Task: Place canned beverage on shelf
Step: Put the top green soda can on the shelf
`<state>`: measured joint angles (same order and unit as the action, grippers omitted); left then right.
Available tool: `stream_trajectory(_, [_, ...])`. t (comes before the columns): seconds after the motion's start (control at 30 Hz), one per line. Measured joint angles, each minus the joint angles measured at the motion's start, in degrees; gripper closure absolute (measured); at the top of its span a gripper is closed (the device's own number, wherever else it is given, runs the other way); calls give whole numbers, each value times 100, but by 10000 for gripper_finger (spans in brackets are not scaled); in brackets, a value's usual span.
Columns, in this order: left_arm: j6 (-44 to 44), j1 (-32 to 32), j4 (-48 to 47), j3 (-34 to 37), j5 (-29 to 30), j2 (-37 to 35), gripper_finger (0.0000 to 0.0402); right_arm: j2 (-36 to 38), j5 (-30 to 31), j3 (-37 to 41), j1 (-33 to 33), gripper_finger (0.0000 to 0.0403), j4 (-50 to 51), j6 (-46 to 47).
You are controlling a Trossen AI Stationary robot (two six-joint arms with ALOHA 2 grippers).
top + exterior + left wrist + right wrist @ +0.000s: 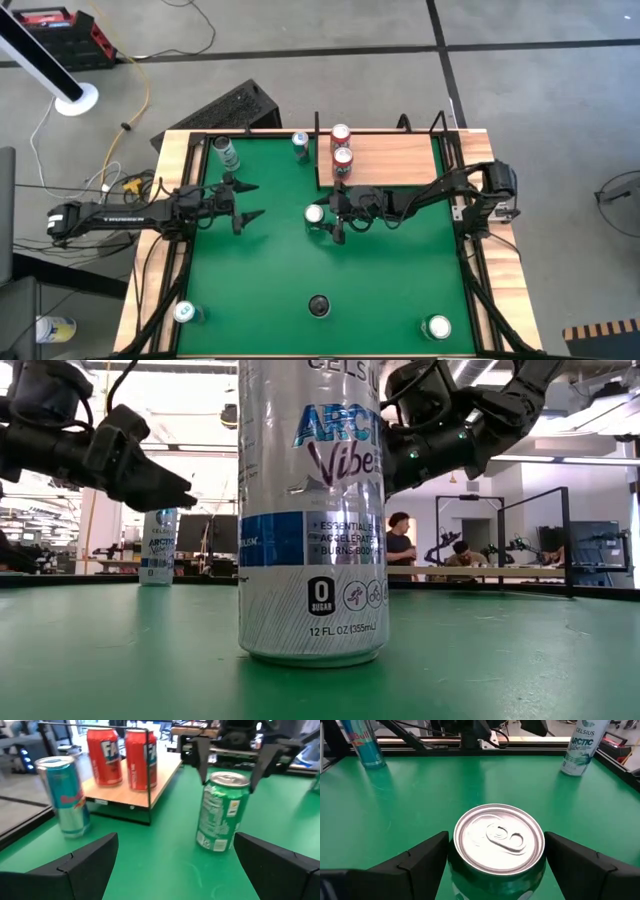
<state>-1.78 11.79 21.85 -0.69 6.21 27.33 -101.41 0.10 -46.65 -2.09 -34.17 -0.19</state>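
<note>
The green can (315,213) stands upright on the table (390,280), just in front of the shelf's (400,160) near left corner. The right gripper (330,222) straddles it, fingers spread, one each side. The left gripper (243,200) waits to the left, fingers spread.

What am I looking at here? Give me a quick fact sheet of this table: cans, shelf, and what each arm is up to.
Shelf: wooden shelf at the table's far edge
On shelf: two red cans
Green can: green can upright on the mat, in front of the shelf
Right gripper: right gripper open, fingers either side of the green can
Left gripper: left gripper open, empty, facing the green can
</note>
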Motion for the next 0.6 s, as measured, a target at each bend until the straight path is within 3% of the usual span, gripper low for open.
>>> stream_trajectory(0.6, [2,0,-534,0,213,3,20,1017,-11,33,46,124,1081,151])
